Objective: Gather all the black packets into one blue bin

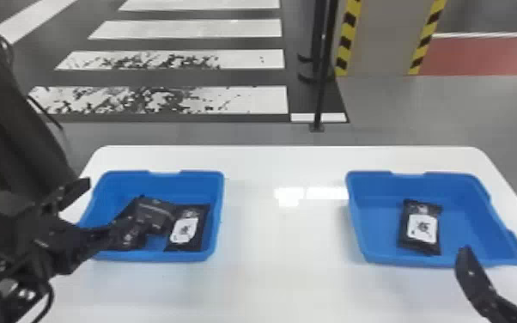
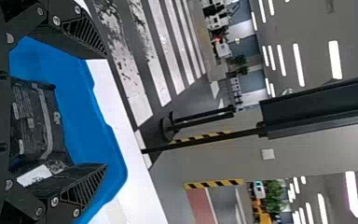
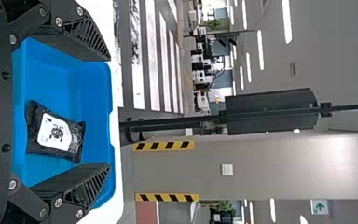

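Standing beyond table [image 1: 285, 275]: pole [image 1: 322, 86], striped pillar [image 1: 384, 38]. Left jaws [image 1: 111, 206] open near packets [image 1: 184, 232]; right jaws [image 1: 497, 251] open.

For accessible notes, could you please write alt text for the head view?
Two rectangular blue bins stand on a white table: the left holds several black packets, the right one white-labelled black packet. The open black left gripper and right gripper hover nearby.

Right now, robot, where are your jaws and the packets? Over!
Left gripper at left bin, jaws open. Right gripper at right bin, jaws open. Packets in left bin, one more in right. Left gripper hides part of left bin in head view.
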Controlling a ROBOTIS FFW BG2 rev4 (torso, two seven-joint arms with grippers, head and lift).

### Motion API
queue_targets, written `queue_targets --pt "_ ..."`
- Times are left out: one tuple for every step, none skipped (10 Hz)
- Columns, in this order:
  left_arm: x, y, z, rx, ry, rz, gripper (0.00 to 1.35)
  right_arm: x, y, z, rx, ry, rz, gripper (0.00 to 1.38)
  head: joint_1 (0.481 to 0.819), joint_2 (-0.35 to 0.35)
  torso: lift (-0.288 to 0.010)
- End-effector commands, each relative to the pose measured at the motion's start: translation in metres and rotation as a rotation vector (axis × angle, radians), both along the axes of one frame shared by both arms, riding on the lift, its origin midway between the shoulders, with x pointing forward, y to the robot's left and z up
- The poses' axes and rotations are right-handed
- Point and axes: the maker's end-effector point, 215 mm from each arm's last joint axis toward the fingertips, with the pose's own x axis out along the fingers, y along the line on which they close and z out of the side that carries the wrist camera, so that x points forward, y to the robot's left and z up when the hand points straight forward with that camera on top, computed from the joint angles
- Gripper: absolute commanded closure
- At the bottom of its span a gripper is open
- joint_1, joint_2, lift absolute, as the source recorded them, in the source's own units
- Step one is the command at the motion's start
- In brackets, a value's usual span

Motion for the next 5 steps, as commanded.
queue_targets --pt "-0.03 -0.006 0.01 -0.062 -0.058 -0.005 0.22 0.013 0.01 0.01 -0.022 0.017 0.031 0.23 0.695 0.042 -0.11" --pt "-0.053 -0.012 0.018 -0.079 -0.084 -0.012 0.22 0.02 0.016 0.011 -0.042 0.048 0.053 0.23 0.695 0.044 -0.11" --pt "-0.073 -0.019 0.025 -0.108 -0.117 -0.023 0.22 0.028 0.02 0.006 -0.065 0.097 0.078 0.23 0.695 0.049 -0.11" --pt "-0.09 -0.021 0.029 -0.161 -0.139 -0.016 0.22 0.037 0.022 -0.01 -0.072 0.173 0.101 0.23 0.695 0.051 -0.11" --pt "-0.105 -0.025 0.036 -0.19 -0.146 -0.013 0.22 0.046 0.024 -0.029 -0.06 0.236 0.125 0.23 0.695 0.052 -0.11"
